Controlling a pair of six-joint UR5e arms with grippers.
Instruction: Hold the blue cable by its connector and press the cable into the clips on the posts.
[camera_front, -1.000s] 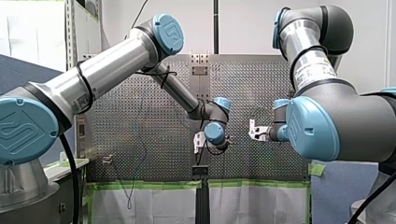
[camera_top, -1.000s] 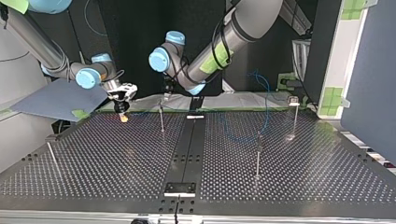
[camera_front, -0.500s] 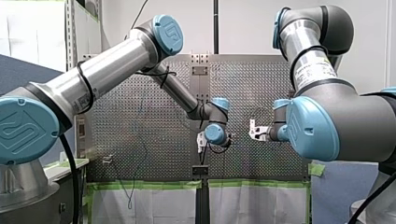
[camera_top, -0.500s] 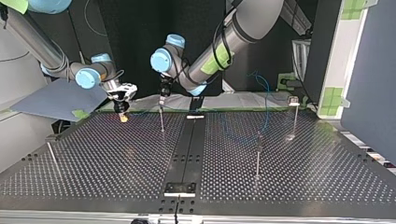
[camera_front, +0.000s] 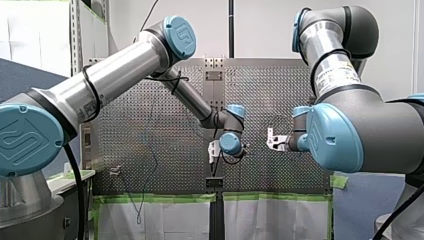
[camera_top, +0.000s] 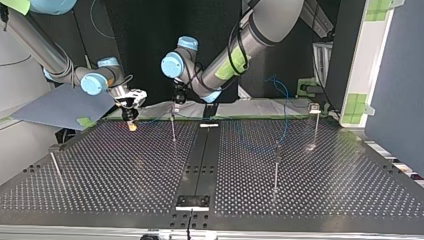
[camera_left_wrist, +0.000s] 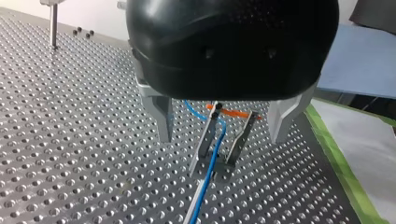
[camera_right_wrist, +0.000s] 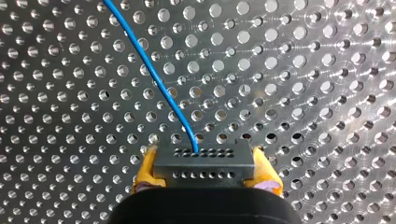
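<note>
Left gripper (camera_left_wrist: 219, 137): has shifted closer over the clip (camera_left_wrist: 240, 139); jaws wide apart, empty, straddling it. Right gripper (camera_right_wrist: 204, 164): clamped on connector (camera_right_wrist: 204, 158). Cable (camera_left_wrist: 211, 161): lying between the clip's prongs. You should press straight down, keeping the right arm's pull taut.

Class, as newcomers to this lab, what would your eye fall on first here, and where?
The blue cable stands out against the shiny perforated table, running from a black connector clamped between the yellow pads of my right gripper. In the left wrist view, my left gripper hangs open astride a clip through which the cable seems to pass.
</note>
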